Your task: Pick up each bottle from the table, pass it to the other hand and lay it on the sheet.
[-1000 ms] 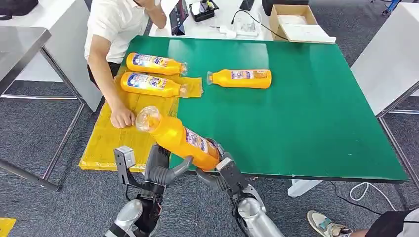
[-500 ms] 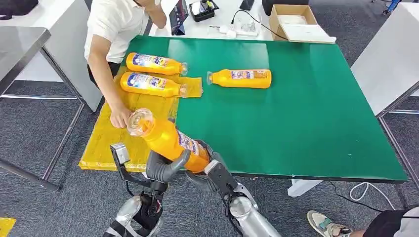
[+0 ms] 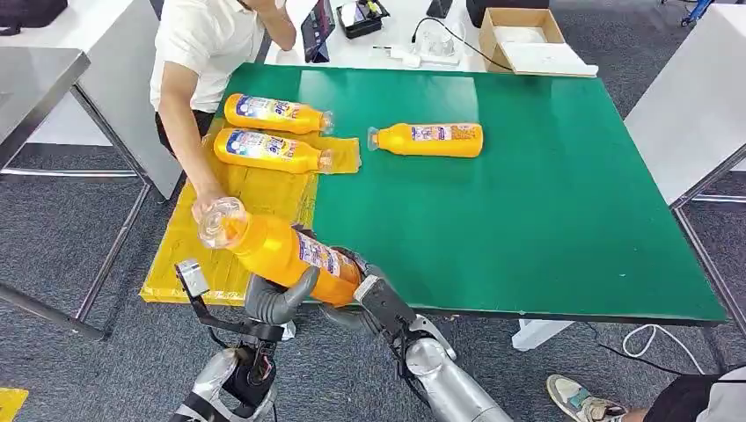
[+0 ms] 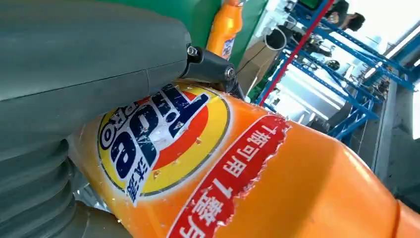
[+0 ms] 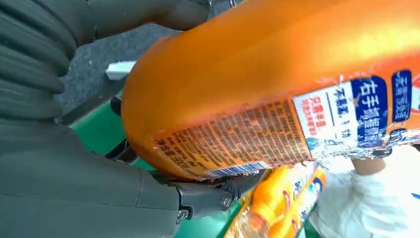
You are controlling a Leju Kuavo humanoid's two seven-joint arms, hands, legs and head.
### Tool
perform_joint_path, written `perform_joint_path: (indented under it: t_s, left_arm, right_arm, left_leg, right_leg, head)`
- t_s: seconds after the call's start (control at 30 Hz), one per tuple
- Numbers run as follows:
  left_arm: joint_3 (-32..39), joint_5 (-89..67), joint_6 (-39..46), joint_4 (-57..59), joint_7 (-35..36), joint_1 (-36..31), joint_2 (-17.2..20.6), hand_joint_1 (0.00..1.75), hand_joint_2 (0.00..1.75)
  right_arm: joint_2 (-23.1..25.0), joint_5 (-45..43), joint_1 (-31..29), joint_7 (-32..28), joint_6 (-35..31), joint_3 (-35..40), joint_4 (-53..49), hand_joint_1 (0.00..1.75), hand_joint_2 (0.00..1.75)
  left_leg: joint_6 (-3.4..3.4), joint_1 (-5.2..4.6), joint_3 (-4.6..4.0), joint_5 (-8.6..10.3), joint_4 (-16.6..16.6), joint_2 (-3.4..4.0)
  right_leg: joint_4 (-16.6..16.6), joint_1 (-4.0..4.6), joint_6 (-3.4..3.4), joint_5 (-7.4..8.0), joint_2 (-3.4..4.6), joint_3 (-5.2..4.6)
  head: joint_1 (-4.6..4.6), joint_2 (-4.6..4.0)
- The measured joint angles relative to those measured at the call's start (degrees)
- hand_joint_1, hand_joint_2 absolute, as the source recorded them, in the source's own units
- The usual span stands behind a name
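Both arms reach up from the near table edge. Left hand (image 3: 280,297) wraps the orange bottle (image 3: 280,252) around its middle from beneath; right hand (image 3: 374,294) clasps the bottle's base end. Bottle is tilted, clear cap up and to the left, above the near end of the yellow sheet (image 3: 189,255) on the green table (image 3: 528,211). Against the earlier frames, bottle and both hands have shifted left, over the sheet. Person's hand (image 3: 204,200) rests on the sheet just beyond the cap. Two bottles (image 3: 268,132) lie on the sheet's far end; another bottle (image 3: 428,139) lies on the table, well apart.

The held bottle (image 3: 277,251) hides parts of both hands' fingers.
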Motion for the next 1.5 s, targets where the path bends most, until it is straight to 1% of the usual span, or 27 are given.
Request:
perform_joint_path:
  t_s: [0.03,0.07,0.1,0.13,0.17,0.23,0.3,0.7,0.93,1.0,1.1,1.13,1.17,1.23,1.27,1.33,1.4,1.43,1.5]
  left_arm:
    - [0.06,-1.75,0.09,0.00,-0.68,0.12,0.00,1.75,1.75]
    - [0.09,-2.95,0.18,0.00,-1.06,0.22,0.00,1.75,1.75]
    - [0.09,-4.38,0.24,-0.02,-1.56,0.30,0.00,1.75,1.75]
    - [0.15,-5.10,0.26,-0.02,-1.82,0.29,0.00,1.75,1.75]
    - [0.20,-5.34,0.29,-0.02,-1.93,0.31,0.00,1.75,1.75]
    - [0.24,-5.74,0.29,-0.02,-1.99,0.30,0.00,1.75,1.75]
    - [0.41,-5.78,0.29,-0.02,-1.97,0.35,0.00,1.75,1.75]
    - [1.51,-3.33,-0.52,-0.33,-1.03,0.42,-0.02,1.75,1.75]
    - [2.58,-3.33,1.25,-0.92,-0.90,0.71,-0.02,1.75,1.75]
    - [3.00,-4.84,5.72,-1.05,0.70,0.56,-0.02,1.75,1.75]
    - [4.70,-11.70,18.22,-0.92,0.48,0.37,0.04,1.75,1.75]
    - [5.55,-14.78,22.13,-0.87,-0.69,0.27,0.26,1.75,1.75]
    - [6.19,-17.20,24.14,-0.90,-1.69,0.16,0.46,1.75,1.75]
    - [6.82,-19.12,25.86,-0.87,-2.50,-0.03,0.61,1.75,1.75]
    - [6.91,-20.52,27.42,-0.87,-3.02,-0.14,0.61,1.75,1.75]
    - [7.04,-25.09,32.11,-0.85,-4.44,-0.64,0.70,1.75,1.75]
    - [7.69,-29.55,37.04,-0.61,-5.25,-1.56,0.72,1.75,1.75]
    - [8.34,-30.52,38.40,-0.33,-5.23,-2.01,0.74,1.75,1.75]
    - [9.36,-30.50,38.86,0.20,-4.92,-2.86,0.83,1.75,1.75]
  right_arm:
    - [0.00,-0.40,0.06,0.72,0.28,0.13,-0.35,1.48,1.75]
    - [0.00,-0.66,0.16,1.28,0.46,0.22,-0.72,1.36,1.75]
    - [-0.02,-0.83,0.28,2.10,0.53,0.35,-1.35,0.75,1.75]
    - [-0.09,-0.94,0.31,2.59,0.59,0.48,-1.81,0.24,1.75]
    - [-0.18,-0.99,0.32,3.02,0.61,0.68,-2.16,0.21,1.75]
    - [-0.26,-1.19,0.34,3.83,1.07,0.90,-2.56,0.23,1.75]
    - [-0.33,-1.69,0.34,4.79,1.90,1.09,-2.78,0.00,1.75]
    - [-0.50,-3.04,0.65,5.88,2.16,1.23,-4.37,0.00,1.75]
    - [-1.05,-2.93,2.22,5.88,1.27,1.66,-6.67,0.00,1.75]
    - [-1.29,-2.52,3.28,5.38,-0.86,1.73,-7.74,0.00,1.75]
    - [-1.86,-2.72,7.64,4.05,-6.49,0.88,-12.44,0.00,1.75]
    - [-2.06,-1.86,9.30,3.65,-10.62,0.02,-14.96,0.00,0.00]
    - [-2.30,-0.94,10.34,3.61,-13.85,-0.81,-17.01,0.00,0.00]
    - [-2.89,0.55,11.17,3.79,-17.45,-1.92,-20.51,0.00,0.00]
    - [-3.19,2.82,11.55,3.33,-20.21,-2.30,-21.97,0.00,0.00]
    - [-3.52,8.79,12.51,1.72,-28.06,-2.99,-24.19,0.00,0.00]
    - [-3.58,12.70,13.52,0.22,-35.31,-4.20,-26.45,0.00,0.00]
    - [-3.71,14.07,13.81,-0.21,-38.00,-4.94,-27.58,0.00,0.00]
    - [-4.07,15.10,14.32,-0.43,-40.44,-5.95,-29.12,0.00,0.00]
  left_leg:
    - [0.00,0.00,0.00,0.00,0.00,-0.01]
    - [0.00,0.00,0.00,0.00,0.00,0.00]
    - [0.00,0.00,0.00,0.00,0.00,0.00]
    - [0.00,0.00,0.00,0.00,0.00,0.00]
    - [0.00,0.00,0.00,0.00,0.00,0.00]
    - [0.00,0.00,0.00,0.00,0.00,0.00]
    - [0.00,0.00,0.00,0.00,0.00,0.00]
    - [0.00,0.00,0.00,0.00,0.00,0.00]
    - [0.00,0.00,0.00,0.00,0.00,0.00]
    - [0.00,0.00,0.00,0.00,0.00,-0.03]
    - [-0.02,0.01,-0.02,-0.01,0.00,-0.01]
    - [-0.02,0.01,-0.05,-0.01,0.00,-0.02]
    - [-0.01,0.01,-0.08,-0.01,0.00,-0.04]
    - [-0.01,0.01,-0.07,-0.01,0.00,-0.03]
    - [-0.01,0.01,-0.08,-0.01,0.00,0.01]
    - [-0.01,-0.01,-0.08,-0.01,0.00,0.01]
    - [0.01,-0.02,-0.08,0.00,0.00,-0.07]
    - [0.01,-0.02,-0.08,0.00,0.00,-0.06]
    - [0.01,-0.01,-0.07,0.00,0.00,-0.01]
  right_leg:
    - [0.00,0.00,0.00,0.00,0.00,0.00]
    - [0.00,0.00,0.00,0.00,0.00,0.00]
    - [0.00,0.00,0.00,0.00,0.00,0.00]
    - [0.00,0.00,0.00,0.00,0.00,0.00]
    - [0.00,0.00,0.00,0.00,0.00,0.00]
    - [0.00,0.00,0.00,0.00,0.00,0.00]
    - [0.00,0.00,0.00,0.00,0.00,0.00]
    - [0.00,0.00,0.00,0.00,0.00,-0.01]
    - [0.00,0.00,0.00,0.00,0.00,-0.01]
    - [-0.01,0.00,0.00,0.00,-0.01,0.00]
    - [0.00,0.01,0.00,0.00,0.00,-0.03]
    - [0.00,0.01,0.00,0.00,-0.01,-0.05]
    - [0.00,0.01,0.00,0.00,-0.01,-0.06]
    - [0.00,0.00,0.00,0.00,-0.01,-0.07]
    - [-0.01,0.00,0.00,0.00,0.00,-0.08]
    - [-0.01,-0.01,0.00,0.00,0.00,-0.08]
    - [-0.01,-0.01,0.00,0.00,-0.03,-0.06]
    - [-0.01,-0.01,0.00,0.00,-0.02,-0.05]
    - [-0.01,-0.01,0.01,0.01,-0.01,-0.05]
  head:
    - [0.00,0.00]
    - [-0.02,0.00]
    - [0.00,0.00]
    - [-0.02,0.00]
    - [-0.02,0.00]
    - [0.00,0.00]
    - [0.00,0.00]
    - [0.00,0.00]
    - [-0.02,0.00]
    - [0.00,0.00]
    - [0.00,0.00]
    - [-0.04,0.00]
    - [0.00,0.00]
    - [0.00,0.00]
    - [0.02,0.00]
    - [-0.02,0.00]
    - [0.00,0.00]
    - [0.00,0.00]
    - [0.00,0.00]
